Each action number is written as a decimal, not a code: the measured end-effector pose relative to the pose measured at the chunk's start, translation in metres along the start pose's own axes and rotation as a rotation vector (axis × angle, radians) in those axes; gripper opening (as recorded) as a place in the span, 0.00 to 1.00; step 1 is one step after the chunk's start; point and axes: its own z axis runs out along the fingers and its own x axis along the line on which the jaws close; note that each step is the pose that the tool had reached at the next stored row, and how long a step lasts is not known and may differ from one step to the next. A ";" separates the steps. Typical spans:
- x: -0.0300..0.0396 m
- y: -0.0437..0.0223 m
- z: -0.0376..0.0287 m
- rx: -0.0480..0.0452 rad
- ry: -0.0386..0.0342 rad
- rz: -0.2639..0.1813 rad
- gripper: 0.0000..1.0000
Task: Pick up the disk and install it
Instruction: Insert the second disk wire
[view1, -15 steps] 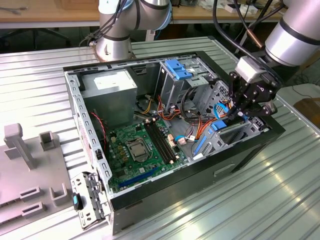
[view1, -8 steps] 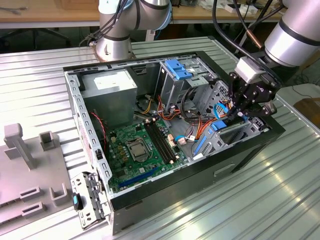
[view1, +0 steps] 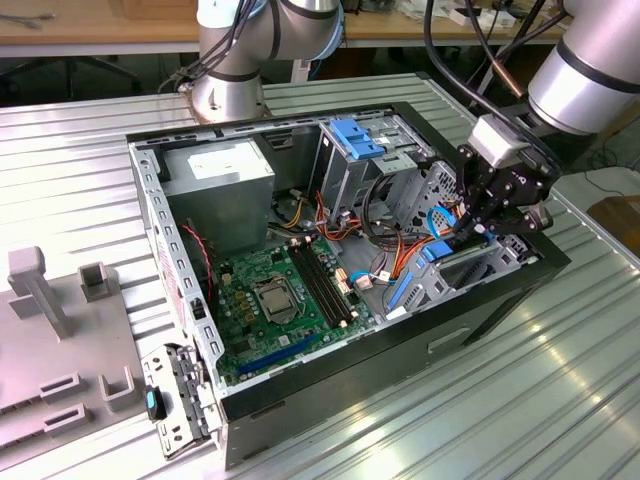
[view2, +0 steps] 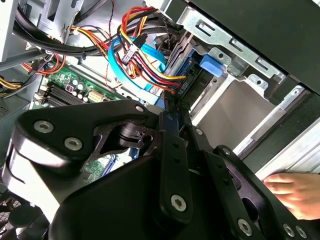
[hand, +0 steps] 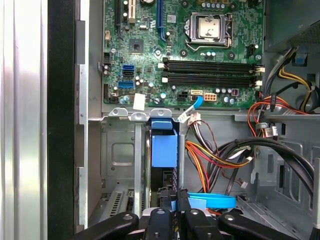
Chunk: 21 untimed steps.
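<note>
First wrist view: matte black gripper (hand: 172, 210) pinched onto flat, blue-framed disk (hand: 164, 150), standing edgewise inside grey sheet-metal bay (hand: 117, 165).

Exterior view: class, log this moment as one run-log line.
gripper: shut on disk | disk: upright, in drive bay | computer case: open | hand: beside case

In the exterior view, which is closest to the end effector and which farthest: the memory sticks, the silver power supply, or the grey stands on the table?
1. Memory sticks, mid-case.
2. Power supply, far corner.
3. Grey stands, outside the case at the view's left, farthest from the end effector.
</note>
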 end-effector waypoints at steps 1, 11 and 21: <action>0.0000 0.0000 0.0002 0.0000 -0.0003 0.000 0.16; 0.0001 0.0000 0.0024 0.0001 -0.0035 0.000 0.16; 0.0001 0.0000 0.0026 0.0002 -0.0046 0.000 0.16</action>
